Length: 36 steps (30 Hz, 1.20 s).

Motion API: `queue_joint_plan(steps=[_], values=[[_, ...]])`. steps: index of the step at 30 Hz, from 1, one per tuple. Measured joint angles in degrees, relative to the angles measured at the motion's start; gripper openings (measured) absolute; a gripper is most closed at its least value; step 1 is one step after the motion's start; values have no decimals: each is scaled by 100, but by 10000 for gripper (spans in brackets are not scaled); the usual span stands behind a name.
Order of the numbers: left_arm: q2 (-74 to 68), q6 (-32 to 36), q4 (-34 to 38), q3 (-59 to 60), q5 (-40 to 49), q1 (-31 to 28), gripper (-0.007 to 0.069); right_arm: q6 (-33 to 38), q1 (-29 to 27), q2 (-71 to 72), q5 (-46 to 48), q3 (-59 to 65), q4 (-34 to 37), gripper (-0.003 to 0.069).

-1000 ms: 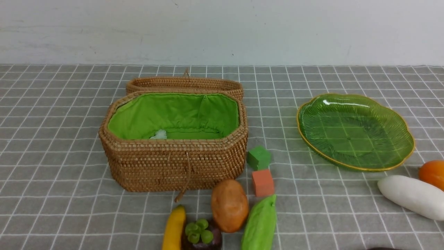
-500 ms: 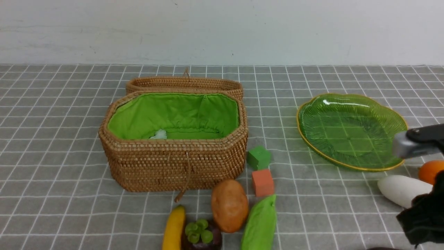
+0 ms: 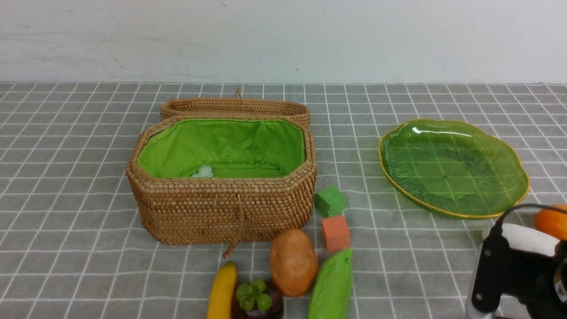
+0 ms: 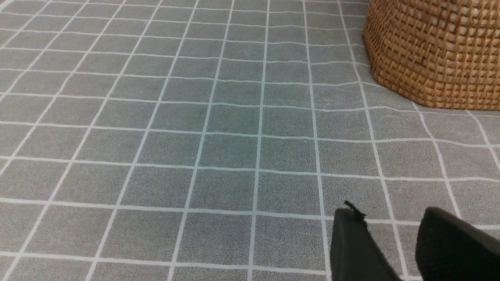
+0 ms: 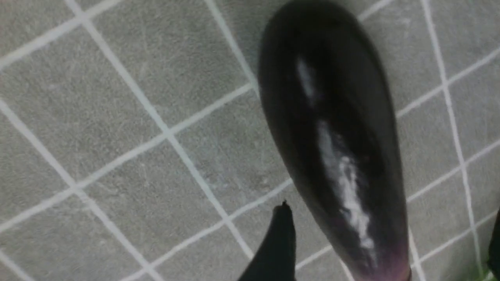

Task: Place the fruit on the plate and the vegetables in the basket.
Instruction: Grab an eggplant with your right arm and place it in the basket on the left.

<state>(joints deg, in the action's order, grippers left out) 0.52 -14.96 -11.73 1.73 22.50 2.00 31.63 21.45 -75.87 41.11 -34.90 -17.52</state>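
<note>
Woven rattan basket (image 3: pixel 221 208): open, green-lined, on gridded worktop (image 3: pixel 66 221), with lid (image 3: pixel 234 106) just behind.
To basket's right, well apart: green glass plate (image 3: pixel 454 166).
At basket's right end: green cube (image 3: pixel 330 200), orange cube (image 3: pixel 335 232).
In front of basket, clustered: potato (image 3: pixel 293 261), ridged gourd (image 3: pixel 332 283), banana (image 3: pixel 221 290), mangosteen (image 3: pixel 257 301).
Far right of basket: white radish (image 3: pixel 529 239) and mango (image 3: pixel 551 221), partly hidden by right arm (image 3: pixel 509 270).
Right claw (image 5: pixel 386 242): wide, astride a dark purple eggplant (image 5: pixel 336 148).
Left claw (image 4: pixel 388 218): parted, holding nothing, over bare worktop.
</note>
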Motion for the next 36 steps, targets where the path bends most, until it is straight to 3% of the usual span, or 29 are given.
queue_joint_plan(steps=[2, 6, 9, 10, 17, 22, 26, 27, 30, 33, 34, 36], values=[[0, 0, 0, 0, 0, 0, 239, 19, 0, -56, -356, 140, -15, 674], [0, 0, 0, 0, 0, 0, 239, -249, 0, -410, -1122, 352, 55, 596], [0, 0, 0, 0, 0, 0, 239, -415, 11, -764, -1247, 262, 157, 443], [0, 0, 0, 0, 0, 0, 239, -410, 20, -838, -1131, 182, 178, 427], [0, 0, 0, 0, 0, 0, 239, -49, 24, -984, 56, -671, 579, 433], [0, 0, 0, 0, 0, 0, 239, 503, 24, -984, 1161, -2511, 2400, 433], [0, 0, 0, 0, 0, 0, 239, 696, 24, -1012, 1214, -3717, 3697, 433], [0, 0, 0, 0, 0, 0, 239, 800, 31, -1064, 1107, -4200, 4355, 433], [0, 0, 0, 0, 0, 0, 239, 1140, 87, -1287, 717, -5078, 5413, 433], [0, 0, 0, 0, 0, 0, 240, 1850, 321, -1687, 44, -5666, 6652, 433], [0, 0, 0, 0, 0, 0, 240, 1977, 321, -1715, -4, -5694, 6652, 433], [0, 0, 0, 0, 0, 0, 240, 2725, 547, -1995, -555, -5882, 7437, 433]])
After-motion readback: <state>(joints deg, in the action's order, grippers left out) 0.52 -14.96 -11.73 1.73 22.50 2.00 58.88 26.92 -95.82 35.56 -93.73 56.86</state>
